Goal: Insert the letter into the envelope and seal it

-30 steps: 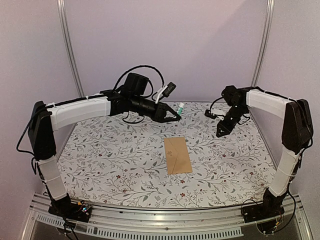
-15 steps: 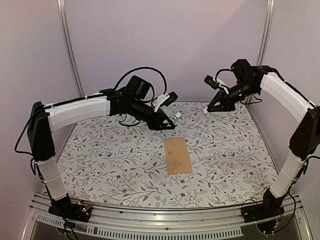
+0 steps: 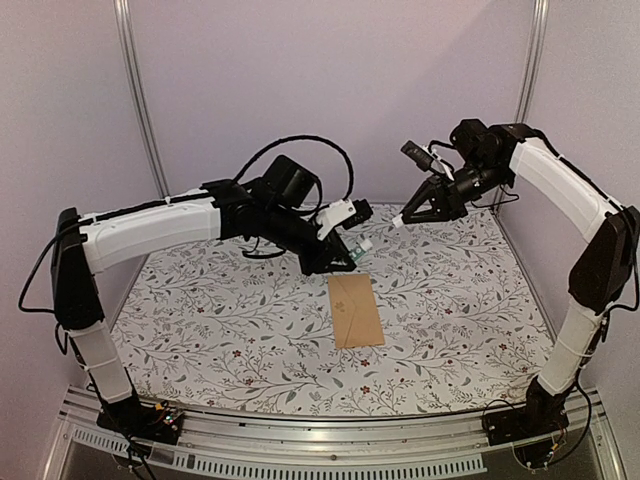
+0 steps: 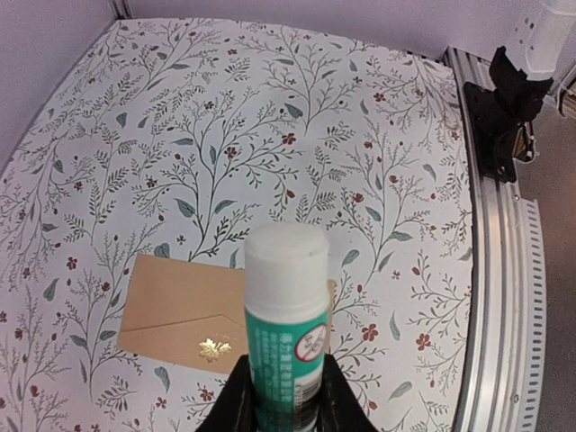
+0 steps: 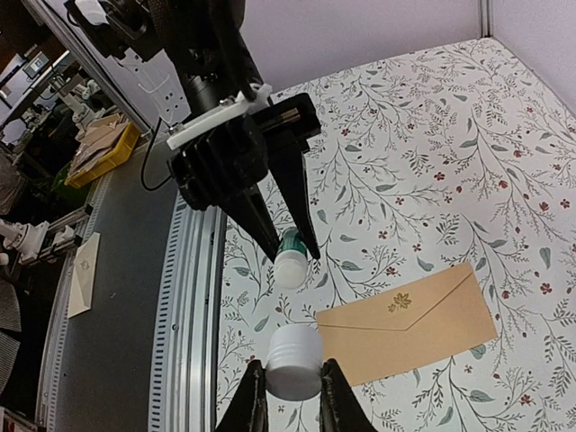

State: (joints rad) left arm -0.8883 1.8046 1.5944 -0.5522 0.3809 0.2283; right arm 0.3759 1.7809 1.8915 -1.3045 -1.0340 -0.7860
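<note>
The tan envelope (image 3: pixel 355 310) lies flat on the floral table, its pointed flap down under a gold leaf sticker (image 4: pixel 214 348). The letter is out of view. My left gripper (image 3: pixel 350 258) is shut on a green glue stick (image 4: pixel 286 315), whose white end points out over the envelope's far short edge (image 4: pixel 180 310). My right gripper (image 3: pixel 400 218) hangs higher, at the back right, shut on a small white ribbed cap (image 5: pixel 293 360). In the right wrist view the glue stick (image 5: pixel 291 261) and the left fingers (image 5: pixel 261 220) sit just beyond the cap, beside the envelope (image 5: pixel 414 324).
The floral tablecloth (image 3: pixel 220 320) covers the table. An aluminium rail (image 3: pixel 300 455) runs along the near edge, with both arm bases on it. Purple walls close the back and sides. Black cables loop over the left wrist (image 3: pixel 300 150).
My left gripper has come slightly toward the near edge with the glue stick, close to the envelope's far end. My right arm has swung up and left, carrying the cap toward the middle.
</note>
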